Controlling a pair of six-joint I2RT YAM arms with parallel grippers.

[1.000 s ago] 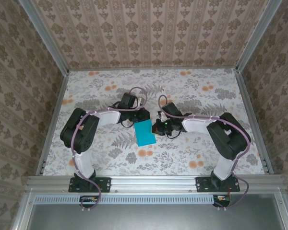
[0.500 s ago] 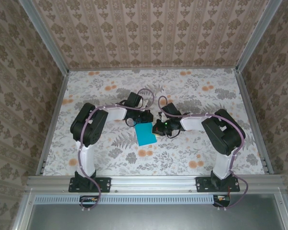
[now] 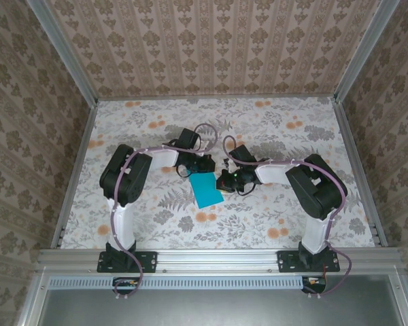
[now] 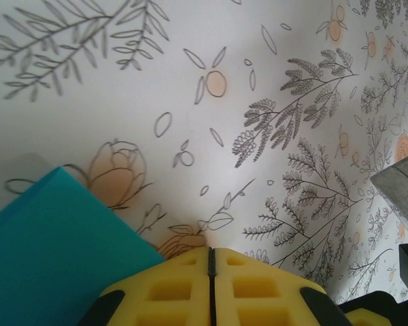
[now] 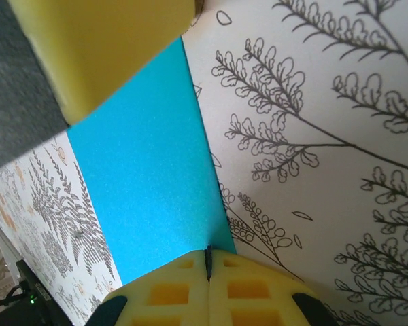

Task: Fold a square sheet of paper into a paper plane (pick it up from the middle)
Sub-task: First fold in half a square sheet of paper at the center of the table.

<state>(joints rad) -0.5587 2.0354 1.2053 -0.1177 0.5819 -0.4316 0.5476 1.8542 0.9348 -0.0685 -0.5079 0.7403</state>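
The square sheet of paper (image 3: 205, 189) lies flat on the floral table as a teal-blue rectangle between the two arms. My left gripper (image 3: 194, 170) is at its far right corner. In the left wrist view the yellow pads (image 4: 170, 288) are pressed together, the left gripper (image 4: 211, 250) resting on the table just right of the paper (image 4: 47, 251). My right gripper (image 3: 224, 182) is at the sheet's right edge. In the right wrist view the right gripper (image 5: 209, 252) is shut with its tip over the right edge of the paper (image 5: 146, 170). The left gripper's yellow pad (image 5: 102, 47) shows at the sheet's far end.
The table (image 3: 292, 217) carries a flower-and-fern print. Aluminium rails (image 3: 217, 258) frame it at the near edge and sides, and patterned walls enclose the back and both sides.
The left arm's elbow swung right and its gripper closed down at the sheet's far corner. The right gripper stayed at the sheet's right edge, and the paper barely shifted.
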